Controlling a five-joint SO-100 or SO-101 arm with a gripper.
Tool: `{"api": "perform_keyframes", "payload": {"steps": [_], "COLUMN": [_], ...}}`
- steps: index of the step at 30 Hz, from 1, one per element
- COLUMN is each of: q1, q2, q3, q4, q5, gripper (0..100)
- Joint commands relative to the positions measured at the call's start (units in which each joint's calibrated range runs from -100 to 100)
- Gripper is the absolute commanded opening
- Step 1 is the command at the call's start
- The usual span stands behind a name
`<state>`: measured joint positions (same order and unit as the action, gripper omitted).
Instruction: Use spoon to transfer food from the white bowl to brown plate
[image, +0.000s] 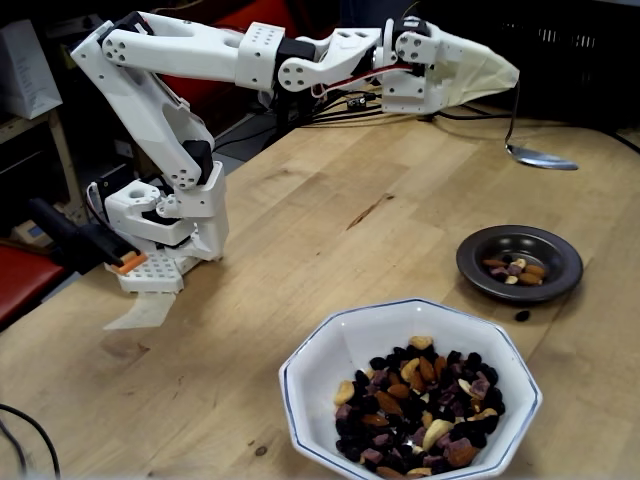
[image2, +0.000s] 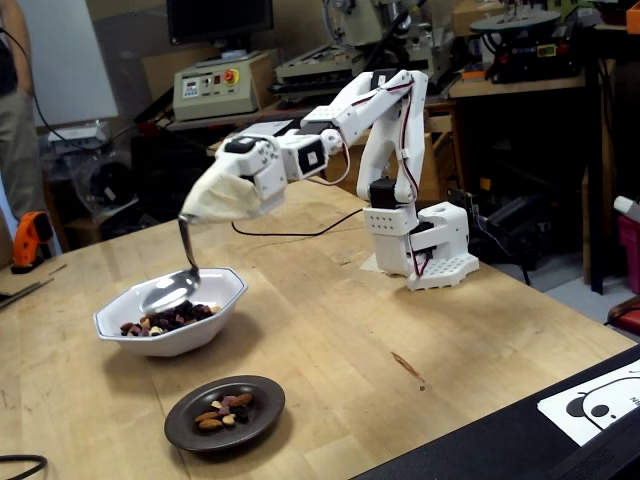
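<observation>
While airborne, gripper (image2: 190, 215) clamps spoon (image2: 170, 291) handle, scoop empty.

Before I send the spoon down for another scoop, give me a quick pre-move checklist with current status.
1. Shiny silver metal spoon seated in the whitish wedge gripper: ok.
2. Spoon bowl empty: ok.
3. Spoon lined up over the large white octagonal bowl: cannot tell; one fixed view suggests yes, the other shows it raised beyond the plate.
4. Mixed nuts and dried fruit left to scoop: ok.
5. Small dark brown round plate has room: ok.
6. Spillage: not ok, dark stray piece beside the plate.
</observation>
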<state>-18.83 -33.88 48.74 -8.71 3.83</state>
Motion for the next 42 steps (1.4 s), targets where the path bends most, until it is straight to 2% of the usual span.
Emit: {"api": "perform_keyframes", "payload": {"steps": [1, 10, 20, 42], "q1": [6.2, 17.4, 24.5, 26.2], "q2": [-1.3, -9.1, -14.6, -40.8], "q3": [-7.8, -8.4, -4.1, 22.6], "q4": [2.5, 5.8, 8.6, 9.7], "q5": [-0.9, -2.7, -2.7, -2.4], "gripper": [4, 4, 4, 4]}}
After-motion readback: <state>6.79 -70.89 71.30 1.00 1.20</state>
